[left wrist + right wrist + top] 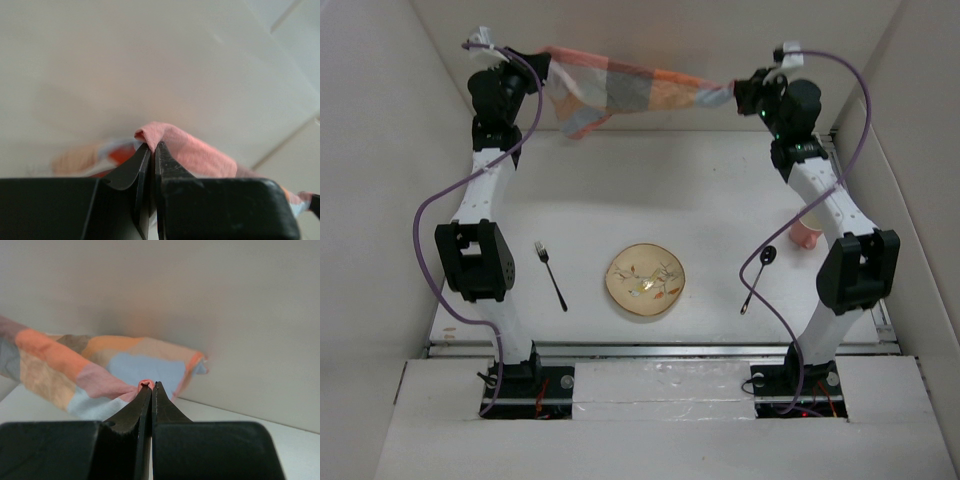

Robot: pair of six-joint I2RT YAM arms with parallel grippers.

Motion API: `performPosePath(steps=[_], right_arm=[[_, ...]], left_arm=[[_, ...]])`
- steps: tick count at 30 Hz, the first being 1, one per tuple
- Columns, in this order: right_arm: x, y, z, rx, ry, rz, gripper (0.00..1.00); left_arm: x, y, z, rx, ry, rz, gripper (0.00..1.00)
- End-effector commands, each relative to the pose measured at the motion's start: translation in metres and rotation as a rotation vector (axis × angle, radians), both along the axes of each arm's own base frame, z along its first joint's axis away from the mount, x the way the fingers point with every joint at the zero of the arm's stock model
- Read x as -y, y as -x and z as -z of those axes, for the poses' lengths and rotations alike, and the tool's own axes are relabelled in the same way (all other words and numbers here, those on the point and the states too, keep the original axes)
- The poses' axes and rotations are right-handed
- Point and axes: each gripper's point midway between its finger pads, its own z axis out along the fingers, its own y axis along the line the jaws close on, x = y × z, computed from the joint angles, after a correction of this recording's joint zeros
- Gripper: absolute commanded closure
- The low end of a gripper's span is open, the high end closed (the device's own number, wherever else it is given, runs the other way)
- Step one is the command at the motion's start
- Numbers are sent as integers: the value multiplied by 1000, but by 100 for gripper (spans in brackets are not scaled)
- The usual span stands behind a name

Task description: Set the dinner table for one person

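The dinner table is a wide matte-white top that lies below both sets of jaws. The checkered cloth, in orange, blue and grey, hangs stretched in the air above the table's far edge. It sags between the two arms, and its lower left corner droops toward the far edge; whether that corner touches the top I cannot tell.

The left gripper is raised over the far left corner. Its jaws are pressed together, with a bunched pink fold of the cloth pinched at their tips. The right gripper is raised over the far right corner. Its jaws are likewise closed tight, on a small gathered fold at the cloth's other end.

A cream plate with a leaf pattern sits near the middle of the near edge. A pink cup stands by the right edge, partly hidden by the right arm. A dark fork lies left of the plate and a dark spoon lies right of it, each apart from the plate.
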Motion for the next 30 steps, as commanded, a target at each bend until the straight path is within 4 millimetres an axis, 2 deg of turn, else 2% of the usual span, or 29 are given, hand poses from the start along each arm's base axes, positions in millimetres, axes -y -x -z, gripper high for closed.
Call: performPosePath(steps=[1,2,3,4,6,7,8,9,10,11,12,13,14,15,16,17,18,19,20,21,22,23,25,26,27,28,29,30], right_arm=[[11,32,89,-83,40,-21,100],[11,40,106,-97,32,-32,100],[14,47,133,-148,22,-36,100],[14,63,184,-257,17,-46,100],[15,78,213,-306,-30,-58,100],[13,87,226,-334,-43,-70,100],[15,98,248,-381,-43,-65,99],[17,103,256,-401,-30,-60,98],[22,106,262,-419,-25,-30,96],[20,115,265,-438,-20,-32,82],[21,118,263,-436,-22,-26,74],[24,120,262,-440,-25,10,69],[27,124,263,-464,-28,27,59],[25,132,253,-443,-29,24,52],[30,134,247,-430,-34,48,48],[28,141,249,-448,-29,65,42],[33,147,238,-440,-43,94,41],[44,149,238,-456,-47,158,41],[43,157,240,-478,-47,170,40],[39,162,237,-476,-44,168,40],[55,166,225,-445,-54,248,39],[56,175,229,-479,-39,271,39],[59,184,225,-479,-60,299,39],[60,190,216,-460,-79,295,46],[54,194,216,-463,-105,278,56],[49,198,217,-466,-115,247,69],[45,203,227,-485,-118,221,100],[43,206,234,-512,-120,212,100]], left_arm=[[21,23,60,0,3,111,100],[23,29,80,-40,33,128,100],[25,42,83,-15,52,141,100],[27,54,146,-128,77,146,100],[24,76,166,-138,113,126,100],[23,95,214,-234,132,110,98],[18,106,215,-230,143,79,85],[16,115,223,-240,161,63,77],[13,132,254,-310,182,39,67],[7,139,259,-322,209,-2,47],[7,147,248,-295,249,-3,43],[10,161,263,-331,269,-3,42],[4,164,262,-330,293,-40,42],[6,172,255,-331,296,-53,42],[6,174,259,-362,275,-82,42],[1,175,249,-366,262,-137,43],[1,182,274,-492,237,-177,44],[5,182,272,-515,220,-183,44],[15,186,271,-531,207,-180,44],[13,192,282,-589,184,-222,44],[17,194,282,-608,175,-228,44],[18,196,283,-613,148,-238,44],[18,208,299,-702,110,-251,44],[17,213,306,-726,103,-252,44],[17,219,315,-756,104,-256,43],[16,228,328,-788,96,-254,43],[17,232,332,-806,102,-254,41],[16,239,342,-843,99,-257,37]])
